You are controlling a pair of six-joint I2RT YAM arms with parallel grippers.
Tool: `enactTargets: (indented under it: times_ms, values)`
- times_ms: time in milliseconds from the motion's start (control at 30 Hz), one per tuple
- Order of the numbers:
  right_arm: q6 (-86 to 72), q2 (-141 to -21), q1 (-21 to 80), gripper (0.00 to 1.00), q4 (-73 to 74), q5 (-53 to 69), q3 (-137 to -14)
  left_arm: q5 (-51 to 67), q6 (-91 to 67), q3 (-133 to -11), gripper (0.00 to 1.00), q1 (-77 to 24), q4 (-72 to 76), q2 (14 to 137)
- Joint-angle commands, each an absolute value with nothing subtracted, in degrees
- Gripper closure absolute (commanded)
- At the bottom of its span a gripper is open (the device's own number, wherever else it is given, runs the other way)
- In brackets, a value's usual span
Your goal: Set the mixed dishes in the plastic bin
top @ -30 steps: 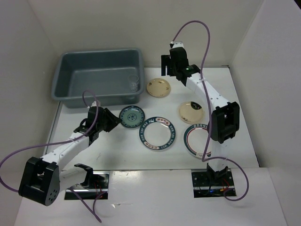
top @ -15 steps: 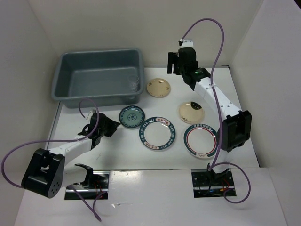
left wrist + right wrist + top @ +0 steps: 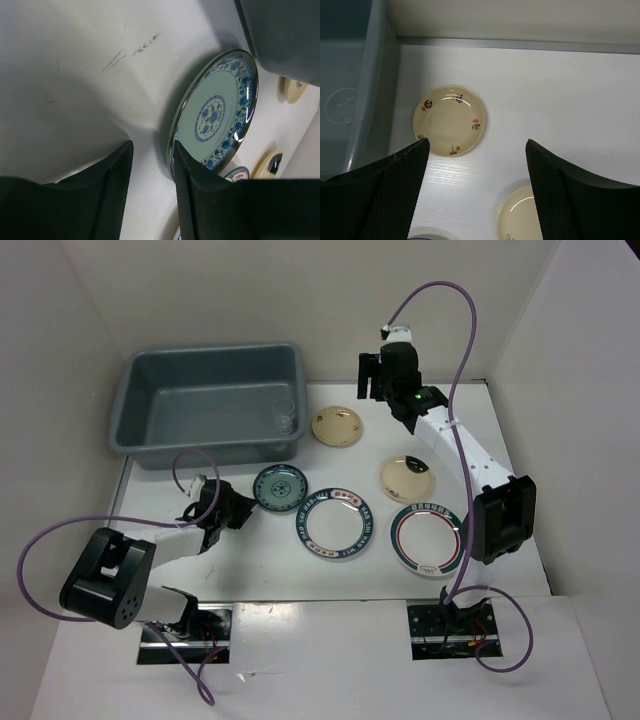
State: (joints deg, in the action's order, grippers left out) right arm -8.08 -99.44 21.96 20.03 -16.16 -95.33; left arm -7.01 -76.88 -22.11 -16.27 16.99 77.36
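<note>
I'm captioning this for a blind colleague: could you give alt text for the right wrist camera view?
The right tool, wide open, hangs above a cream plate on a white table. A grey bin with a clear cup inside sits at left; a second cream plate shows at the bottom edge.

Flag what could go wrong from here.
Left jaws sit low beside the saucer, its rim not clearly between them: closing may shove it instead of gripping. Right jaws hang open above the far cream plate; it lies flat, so they could skid off its rim.
</note>
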Motion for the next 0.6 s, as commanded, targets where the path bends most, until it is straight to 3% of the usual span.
enactTargets:
  times_ms: [0, 100, 300, 500, 567]
  values:
    - [-7.03, -96.68, 21.80, 0.17, 16.44, -17.84, -95.01, -8.96, -78.22, -23.99, 0.54, -17.14, 21.18, 79.18]
    - [-7.03, -96.68, 21.80, 0.17, 16.44, -17.84, -95.01, -8.96, -78.22, -24.69, 0.54, -17.75, 21.71, 81.03]
    - [-6.50, -96.68, 21.80, 0.17, 16.44, -17.84, -95.01, -8.96, -78.22, -26.54, 0.67, -18.37, 21.71, 83.49]
    - [-5.98, -96.15, 21.80, 0.17, 15.91, -18.37, -94.48, -10.10, -79.37, -27.07, 0.69, -19.42, 22.24, 87.00]
    - [-5.98, -95.54, 21.80, 0.17, 15.91, -18.37, -93.96, -10.11, -79.89, -28.29, 0.74, -19.95, 22.24, 87.62]
